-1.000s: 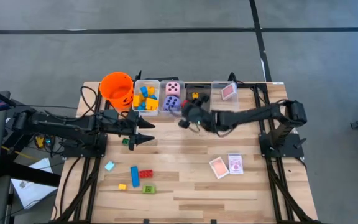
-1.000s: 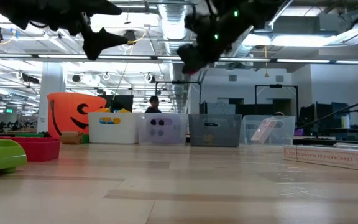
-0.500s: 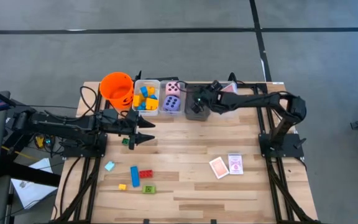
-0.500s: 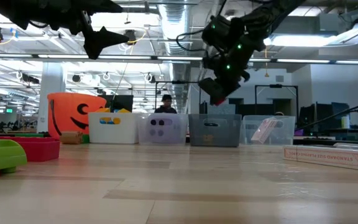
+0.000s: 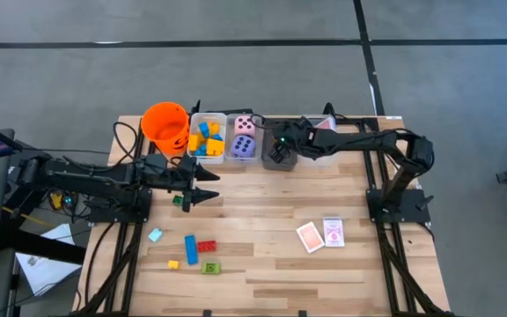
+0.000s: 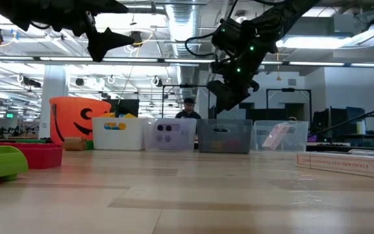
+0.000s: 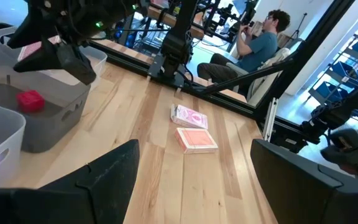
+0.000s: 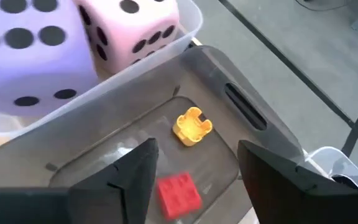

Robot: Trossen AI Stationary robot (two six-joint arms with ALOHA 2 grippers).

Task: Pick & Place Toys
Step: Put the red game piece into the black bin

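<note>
- We find the right gripper [image 5: 278,151] above the grey bin [image 8: 241,118] in the row of containers at the table's far edge; its fingers [image 8: 129,174] stand apart with nothing between them.
- Inside that grey bin lie a red block [image 8: 179,194] and a yellow block [image 8: 192,124], apart from each other (the red one sits directly under the gap between the fingers).
- In the adjoining clear bin [image 5: 244,139] we see the purple die [image 8: 27,53] and the pink die [image 8: 138,25] side by side; the next bin [image 5: 206,139] holds yellow and blue blocks; the orange bucket [image 5: 165,125] ends the row on the left.
- The left gripper [image 5: 208,187] hangs over the table's left half, well short of the bins; its fingers [image 7: 114,171] are spread wide and empty.
- Loose blocks lie on the front left of the table: a light blue block [image 5: 155,234], a blue block [image 5: 190,249], a red brick [image 5: 207,246], a green block [image 5: 211,268] and a small yellow piece [image 5: 172,264].
- Two pink-white packs of cards [image 5: 321,234] lie side by side on the front right of the table; another stands in the rightmost clear bin.
- A person [image 7: 260,43] sits in the room beyond the table.
</note>
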